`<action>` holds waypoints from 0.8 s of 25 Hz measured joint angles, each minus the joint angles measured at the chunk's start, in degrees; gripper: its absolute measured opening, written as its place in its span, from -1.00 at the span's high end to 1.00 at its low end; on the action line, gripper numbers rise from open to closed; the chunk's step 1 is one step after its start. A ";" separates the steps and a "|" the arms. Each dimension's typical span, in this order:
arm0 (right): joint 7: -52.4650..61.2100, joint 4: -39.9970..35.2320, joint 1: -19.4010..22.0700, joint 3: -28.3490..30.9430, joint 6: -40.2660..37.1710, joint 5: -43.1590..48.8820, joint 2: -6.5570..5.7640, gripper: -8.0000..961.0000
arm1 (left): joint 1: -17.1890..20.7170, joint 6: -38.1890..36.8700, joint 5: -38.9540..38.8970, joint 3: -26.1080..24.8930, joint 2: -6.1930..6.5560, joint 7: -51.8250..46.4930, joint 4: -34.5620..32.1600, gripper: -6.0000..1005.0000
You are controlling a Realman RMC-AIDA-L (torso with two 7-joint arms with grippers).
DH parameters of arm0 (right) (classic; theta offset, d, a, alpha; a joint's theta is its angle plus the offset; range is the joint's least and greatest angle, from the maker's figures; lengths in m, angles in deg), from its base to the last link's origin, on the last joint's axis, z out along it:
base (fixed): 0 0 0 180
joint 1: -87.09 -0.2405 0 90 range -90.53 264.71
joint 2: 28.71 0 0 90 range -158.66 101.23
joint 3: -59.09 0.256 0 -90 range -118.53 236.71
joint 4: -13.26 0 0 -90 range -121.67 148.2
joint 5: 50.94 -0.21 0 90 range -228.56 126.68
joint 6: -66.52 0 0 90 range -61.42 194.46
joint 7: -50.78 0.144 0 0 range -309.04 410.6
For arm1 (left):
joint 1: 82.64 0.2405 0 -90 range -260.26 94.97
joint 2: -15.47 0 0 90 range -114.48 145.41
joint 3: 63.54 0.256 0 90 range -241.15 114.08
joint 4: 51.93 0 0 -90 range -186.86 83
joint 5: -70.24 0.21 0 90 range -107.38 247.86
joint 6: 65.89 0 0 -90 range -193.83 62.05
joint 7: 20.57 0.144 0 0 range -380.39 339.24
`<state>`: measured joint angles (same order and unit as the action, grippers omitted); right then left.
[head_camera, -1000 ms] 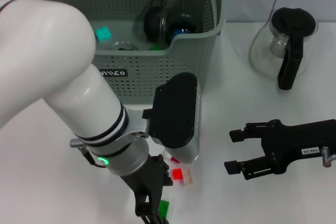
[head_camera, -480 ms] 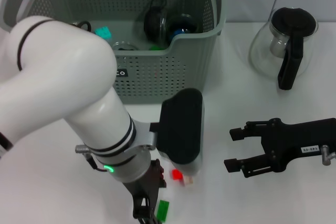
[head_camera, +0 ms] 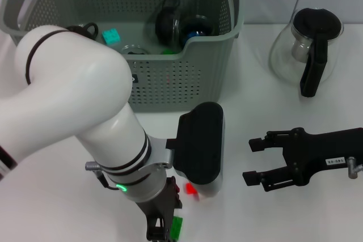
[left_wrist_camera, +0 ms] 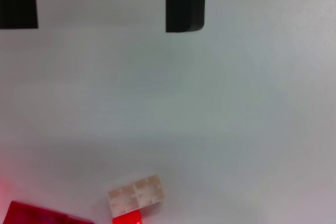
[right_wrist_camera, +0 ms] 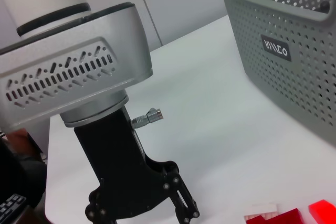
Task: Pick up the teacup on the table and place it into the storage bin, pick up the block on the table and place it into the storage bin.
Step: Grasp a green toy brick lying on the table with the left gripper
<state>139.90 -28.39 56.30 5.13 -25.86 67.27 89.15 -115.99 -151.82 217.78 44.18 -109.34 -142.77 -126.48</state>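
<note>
Left gripper [head_camera: 161,232] is dropping toward 6 o'clock, fingers unclear | green block being approached | right gripper [head_camera: 255,162] is idling, spread

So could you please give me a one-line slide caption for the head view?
Left tool low over small blocks before the grey bin; right tool open nearby.

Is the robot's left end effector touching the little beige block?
Apart. The left wrist view shows bare table between the left end effector and the beige block.
</note>
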 joint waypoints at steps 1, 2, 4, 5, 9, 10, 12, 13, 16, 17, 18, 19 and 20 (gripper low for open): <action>0.00 0.00 0.02 0.00 0.01 0.00 0.00 -0.91 | 0.05 0.12 0.00 0.15 0.00 -0.01 0.01 -0.55; 0.00 0.00 0.05 0.00 0.01 0.00 0.00 -0.91 | 0.10 0.15 0.00 0.32 0.00 -0.01 0.02 -0.54; 0.00 0.00 0.13 0.00 0.01 0.00 0.00 -0.91 | 0.18 0.19 0.00 0.53 0.00 0.04 0.06 -0.53; 0.00 0.00 0.16 0.00 0.02 0.00 0.00 -0.91 | 0.25 0.25 0.00 0.60 0.00 0.08 0.09 -0.53; 0.00 0.00 0.28 0.00 0.02 0.00 0.00 -0.91 | 0.38 0.66 -0.10 0.90 0.00 0.07 0.07 -0.32; 0.00 0.00 0.32 0.00 0.02 0.00 0.00 -0.91 | 0.39 0.72 -0.11 1.06 0.00 0.06 0.07 -0.26; 0.00 0.00 0.36 0.00 0.02 0.00 0.00 -0.91 | 0.44 0.82 -0.11 1.32 0.00 0.06 0.10 -0.20; 0.00 0.00 0.39 0.00 0.02 0.00 0.00 -0.91 | 0.46 0.87 -0.12 1.37 0.00 0.05 0.10 -0.19; 0.00 0.00 0.45 -0.01 0.02 0.00 0.00 -0.91 | 0.62 1.08 -0.17 1.49 0.00 0.06 -0.20 -0.15; 0.00 0.00 0.47 0.00 0.02 0.00 0.00 -0.91 | 0.72 1.13 -0.20 1.49 0.00 0.12 -0.41 -0.13; -0.01 0.00 0.49 0.00 0.02 0.00 0.00 -0.91 | 0.84 1.14 -0.23 1.49 0.00 0.25 -0.67 -0.12; -0.02 0.00 0.52 -0.01 0.02 0.00 0.00 -0.91 | 0.88 1.11 -0.25 1.46 0.00 0.38 -0.84 -0.11; -0.04 0.00 0.53 0.00 0.02 0.00 0.00 -0.91 | 0.92 1.01 -0.27 1.41 0.00 0.48 -0.95 -0.10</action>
<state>139.87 -28.40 56.83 5.12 -25.84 67.27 89.15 -115.07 -150.81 217.51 45.59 -109.34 -142.28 -127.44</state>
